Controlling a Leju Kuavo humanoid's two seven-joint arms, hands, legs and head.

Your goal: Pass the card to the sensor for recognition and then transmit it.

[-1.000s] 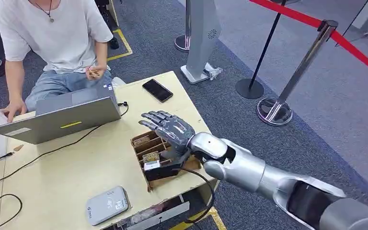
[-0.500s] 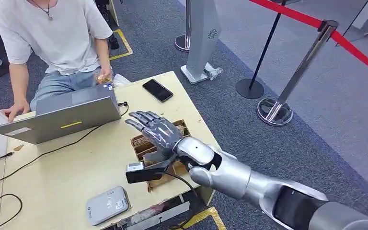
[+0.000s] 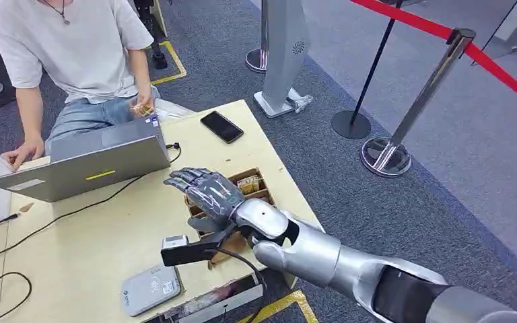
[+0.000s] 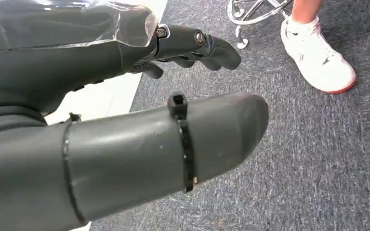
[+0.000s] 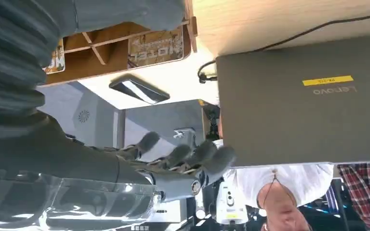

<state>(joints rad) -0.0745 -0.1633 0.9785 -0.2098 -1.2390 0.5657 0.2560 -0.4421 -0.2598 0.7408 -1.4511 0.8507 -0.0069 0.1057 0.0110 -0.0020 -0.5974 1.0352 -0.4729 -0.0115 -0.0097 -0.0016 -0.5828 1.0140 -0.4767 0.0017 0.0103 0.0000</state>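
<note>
My right hand [image 3: 209, 192] hovers low over the wooden card box [image 3: 254, 190], fingers stretched out and apart, reaching toward the laptop side. In the right wrist view its fingers [image 5: 183, 161] are spread and nothing lies between them and the thumb. Brown printed cards [image 5: 155, 46] stand in the box's slots. The grey card reader [image 3: 149, 288] lies flat near the table's front edge, left of and below the hand, apart from it. My left hand [image 4: 125, 144] hangs over grey carpet, fingers loosely bent, holding nothing.
A grey laptop [image 3: 87, 161] stands half open at the table's left, with a seated person [image 3: 74, 47] behind it holding a small item. A black phone [image 3: 221, 126] lies at the far edge. Cables [image 3: 74, 212] cross the tabletop. Stanchion posts [image 3: 385, 156] stand to the right.
My right hand has moved left and toward the table's front edge, from over the card box to partly past it, nearer the reader. The person's hand has shifted slightly.
</note>
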